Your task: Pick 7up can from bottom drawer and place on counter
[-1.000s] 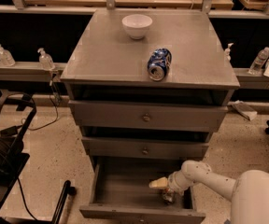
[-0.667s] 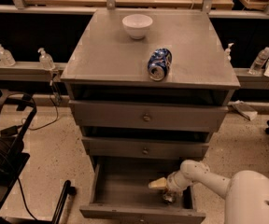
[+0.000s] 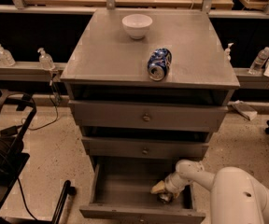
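Arm: the white arm (image 3: 196, 172) reaches from the lower right, bent down into the cabinet; compared with a second ago its elbow sits a little more to the left, hardly more.
Tool: the tool (image 3: 159, 188) is low inside the bottom drawer (image 3: 120, 190), in the right front part; it has almost not moved. It is still spread; whether it is closing, I cannot tell.
7up can: the 7up can (image 3: 165, 198) is on the drawer floor, just under and beside the tool, mostly covered by it; it keeps the same place as before.
Meaning of the change: I judge that the grasp is being settled and the lift is not yet begun, since the can is not raised.
Upper drawers: the two shallow drawers (image 3: 146, 117) with knobs are closed above the arm, so the way up has to go out to the front first.
Worktop: the worktop (image 3: 106, 55) carries a blue-and-white soda can (image 3: 159, 64) lying on its side near the front edge, and farther back a white bowl (image 3: 137, 25); both unchanged. Bare surface is at the left.
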Controlling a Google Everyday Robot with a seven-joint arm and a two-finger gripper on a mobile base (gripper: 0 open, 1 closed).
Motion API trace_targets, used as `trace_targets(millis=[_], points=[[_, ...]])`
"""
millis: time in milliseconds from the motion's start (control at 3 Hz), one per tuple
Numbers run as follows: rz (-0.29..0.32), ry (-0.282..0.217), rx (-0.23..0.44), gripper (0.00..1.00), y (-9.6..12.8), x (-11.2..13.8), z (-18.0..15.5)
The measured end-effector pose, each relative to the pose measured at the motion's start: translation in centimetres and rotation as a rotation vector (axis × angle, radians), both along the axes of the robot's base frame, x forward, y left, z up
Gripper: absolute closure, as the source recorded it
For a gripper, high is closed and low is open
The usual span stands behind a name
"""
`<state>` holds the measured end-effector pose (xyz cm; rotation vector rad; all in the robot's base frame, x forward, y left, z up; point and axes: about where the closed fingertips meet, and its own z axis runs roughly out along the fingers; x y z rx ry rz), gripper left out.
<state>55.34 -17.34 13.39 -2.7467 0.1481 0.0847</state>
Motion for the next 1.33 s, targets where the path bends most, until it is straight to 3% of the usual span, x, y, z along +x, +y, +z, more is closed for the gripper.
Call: trace_targets(millis=[667, 1000, 1333], points=[[0.014, 0.023, -0.064, 0.72, 0.2, -0.4, -0.7], [0.01, 0.012, -0.047, 0.96, 0.5, -0.6, -0.1], [-0.065, -0.028, 0.12, 1.0, 1.5, -0.1, 3.4]])
